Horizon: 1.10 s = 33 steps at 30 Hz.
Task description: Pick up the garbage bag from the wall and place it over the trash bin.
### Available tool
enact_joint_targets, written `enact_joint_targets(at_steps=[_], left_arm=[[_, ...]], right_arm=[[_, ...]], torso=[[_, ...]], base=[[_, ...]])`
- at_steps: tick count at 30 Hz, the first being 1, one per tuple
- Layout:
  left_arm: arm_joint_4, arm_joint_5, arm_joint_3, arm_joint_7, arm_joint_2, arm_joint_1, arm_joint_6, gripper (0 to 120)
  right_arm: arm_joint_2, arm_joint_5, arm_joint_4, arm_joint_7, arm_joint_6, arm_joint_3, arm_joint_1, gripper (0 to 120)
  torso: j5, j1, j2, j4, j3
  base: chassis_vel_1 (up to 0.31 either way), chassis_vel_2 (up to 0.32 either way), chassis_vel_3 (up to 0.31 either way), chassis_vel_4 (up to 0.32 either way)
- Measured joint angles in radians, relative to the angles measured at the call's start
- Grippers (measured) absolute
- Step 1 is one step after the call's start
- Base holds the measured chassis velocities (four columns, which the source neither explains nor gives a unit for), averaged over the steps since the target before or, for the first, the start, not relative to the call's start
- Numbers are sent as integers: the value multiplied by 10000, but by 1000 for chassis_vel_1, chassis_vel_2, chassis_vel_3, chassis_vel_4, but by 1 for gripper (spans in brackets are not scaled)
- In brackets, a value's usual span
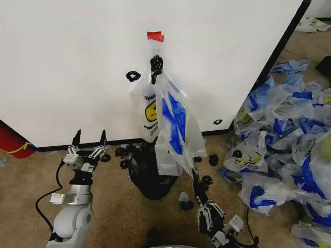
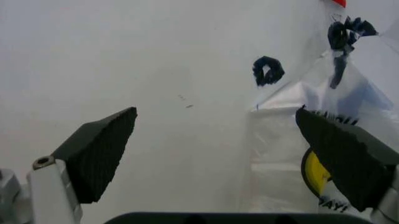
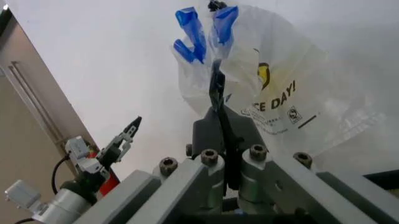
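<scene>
I am watching the garbage bag [image 1: 170, 124] hanging from the black clip [image 1: 156, 64] on the wall [image 1: 72, 67], just under the red tape piece [image 1: 154, 35], with its lower edge draping down in front of the trash bin [image 1: 150, 178]. My right gripper [image 1: 196, 182] is reaching up from below, and its fingers are pressed together on a lower corner of the bag; in the right wrist view the two pads [image 3: 217, 95] are meeting flat with the film running up from them. My left gripper [image 1: 89, 138] is hovering beside the bin, near the wall's base strip, with its fingers spread wide and holding nothing; in the left wrist view the bag is sitting just off one finger [image 2: 346, 156].

What I am worrying about is that the bag is pinned at the top while I am gripping only one thin corner. If I pull down or away too hard, I judge the film could stretch or tear at the clip, or slip out of the pads. The blue parts [image 3: 203, 30] are hanging down the middle of the bag, below the clip, so they might snag. The bin is light-looking and close; a dragging bag or my right arm could tip it. Loose black scraps [image 1: 213, 160] are lying around the bin's foot as well.
</scene>
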Motion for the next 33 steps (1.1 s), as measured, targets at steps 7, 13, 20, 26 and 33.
enact_joint_targets(at_steps=[7, 13, 20, 26, 33], left_arm=[[80, 63, 47, 4, -56, -22, -17, 100], [-409, -61, 434, -107, -10, 50, 198, 100], [-1626, -897, 1464, -377, 386, 286, 1134, 100], [-2764, -1628, 2274, -631, 906, 453, 2065, 100], [-3509, -2411, 2860, -961, 1626, 429, 2728, 100]], right_arm=[[-22, 64, -109, 48, -37, -63, 168, 0], [-103, 151, -240, 435, -405, -166, 1042, 0], [-779, 633, -132, 854, -1121, -442, 2359, 0], [-1146, 860, -217, 1088, -1399, -847, 3248, 0], [-1233, 981, -305, 1224, -1580, -1232, 3791, 0]], torso=[[0, 0, 0, 0, 0], [6, 0, 0, 2, 0], [1, 0, -1, 2, 1], [4, 1, 0, 1, 1], [1, 0, 0, 0, 0]], base=[[0, 0, 0, 0], [0, 0, 0, 0], [0, 0, 0, 0], [0, 0, 0, 0], [0, 0, 0, 0]])
